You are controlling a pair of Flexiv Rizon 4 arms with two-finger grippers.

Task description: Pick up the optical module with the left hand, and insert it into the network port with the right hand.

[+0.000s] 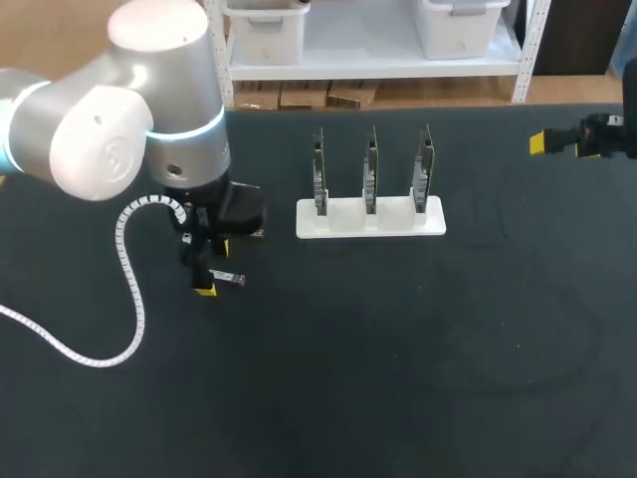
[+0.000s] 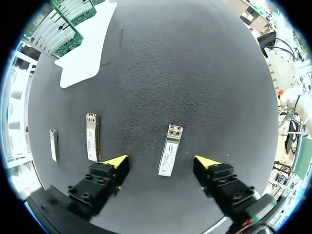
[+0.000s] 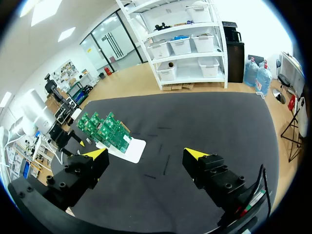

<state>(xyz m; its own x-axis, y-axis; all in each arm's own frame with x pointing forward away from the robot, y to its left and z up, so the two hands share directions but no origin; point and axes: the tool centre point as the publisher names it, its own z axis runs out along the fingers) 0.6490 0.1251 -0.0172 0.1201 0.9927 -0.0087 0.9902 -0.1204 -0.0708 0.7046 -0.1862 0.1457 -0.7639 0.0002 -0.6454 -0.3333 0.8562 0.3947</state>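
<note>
A silver optical module (image 2: 170, 150) lies flat on the black table, between the fingers of my left gripper (image 2: 162, 163). The yellow tips stand apart on either side of it with a gap to each, so the gripper is open. From the head view, my left gripper (image 1: 211, 269) points down at the table's left, with the module (image 1: 231, 280) just beside its tip. Three green circuit boards (image 1: 370, 174) stand upright in a white holder (image 1: 370, 217) at mid-table. My right gripper (image 1: 542, 142) hovers open and empty at the far right edge; from its wrist (image 3: 146, 155) the boards (image 3: 105, 130) lie well ahead.
Two more silver modules (image 2: 91, 136) (image 2: 53, 145) lie side by side beyond my left finger. The white holder (image 2: 78, 53) with its boards is further ahead of the left gripper. A white coiled cable (image 1: 129, 289) hangs from the left arm over the table.
</note>
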